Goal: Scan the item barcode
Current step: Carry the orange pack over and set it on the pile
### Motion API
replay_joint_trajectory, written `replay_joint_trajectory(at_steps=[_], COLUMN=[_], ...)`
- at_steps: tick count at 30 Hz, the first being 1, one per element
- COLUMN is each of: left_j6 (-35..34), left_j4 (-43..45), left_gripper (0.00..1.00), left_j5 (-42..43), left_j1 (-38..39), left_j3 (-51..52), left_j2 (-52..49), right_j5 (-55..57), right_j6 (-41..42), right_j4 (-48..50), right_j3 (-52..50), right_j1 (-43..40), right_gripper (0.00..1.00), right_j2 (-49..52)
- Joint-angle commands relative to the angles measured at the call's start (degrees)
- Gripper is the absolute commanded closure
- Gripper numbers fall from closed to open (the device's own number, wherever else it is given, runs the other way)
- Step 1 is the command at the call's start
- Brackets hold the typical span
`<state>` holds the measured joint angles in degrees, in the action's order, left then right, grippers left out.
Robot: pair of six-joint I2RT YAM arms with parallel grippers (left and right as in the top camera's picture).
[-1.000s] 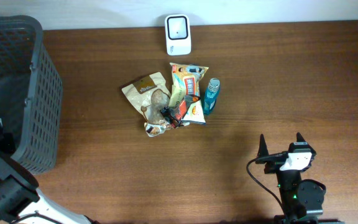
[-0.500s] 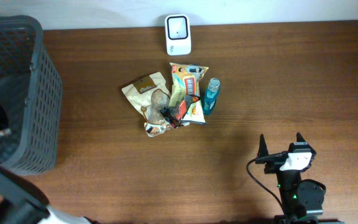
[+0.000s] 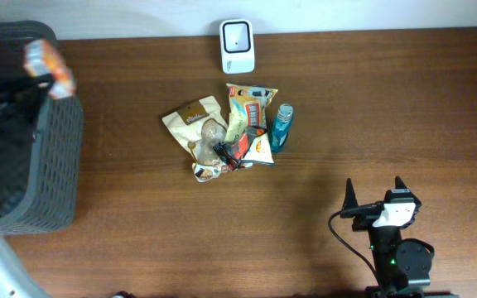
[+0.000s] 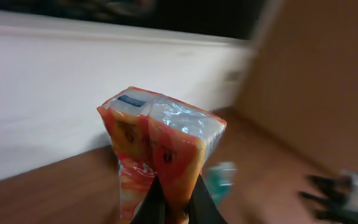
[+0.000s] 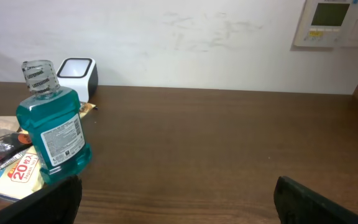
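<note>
Orange packet [image 4: 160,146] newly above basket [image 3: 60,157], apparently

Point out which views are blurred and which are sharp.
Overhead: crisp across the table, but the orange packet above the basket is smeared by motion. Left wrist: the packet pinched in the left gripper is fairly sharp, the background streaked. Right wrist: sharp throughout, the mouthwash bottle and scanner clearly defined.
</note>
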<state>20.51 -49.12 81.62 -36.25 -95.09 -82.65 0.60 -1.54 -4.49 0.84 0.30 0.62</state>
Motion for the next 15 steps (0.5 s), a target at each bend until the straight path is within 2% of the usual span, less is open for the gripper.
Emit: replay_joint_trajectory(at_steps=[1, 7, 12, 15], left_j6=[-1.8, -1.6, -1.6, -1.6], left_j4=[0.2, 0.2, -3.3, -6.9], left_gripper=[1.0, 1.0, 1.0, 1.0], left_j5=[8.6, 6.8, -1.7, -12.7], left_j1=[8.8, 23.5, 31.9, 34.6], left_j3=[-0.3, -0.3, -0.3, -0.3], left_j2=[0.7, 0.7, 0.7, 0.7], right_j5=[0.1, 0.1, 0.1, 0.1], right_j6=[-0.1, -0.1, -0.1, -0.1], right_j4=[-0.2, -0.2, -0.2, -0.2], right_j3=[-0.5, -0.5, -0.5, -0.5], right_j1=[-0.4, -0.4, -0.4, -0.4], right_gripper=[0.02, 0.02, 0.02, 0.02], right_j2=[-0.4, -0.4, -0.4, -0.4])
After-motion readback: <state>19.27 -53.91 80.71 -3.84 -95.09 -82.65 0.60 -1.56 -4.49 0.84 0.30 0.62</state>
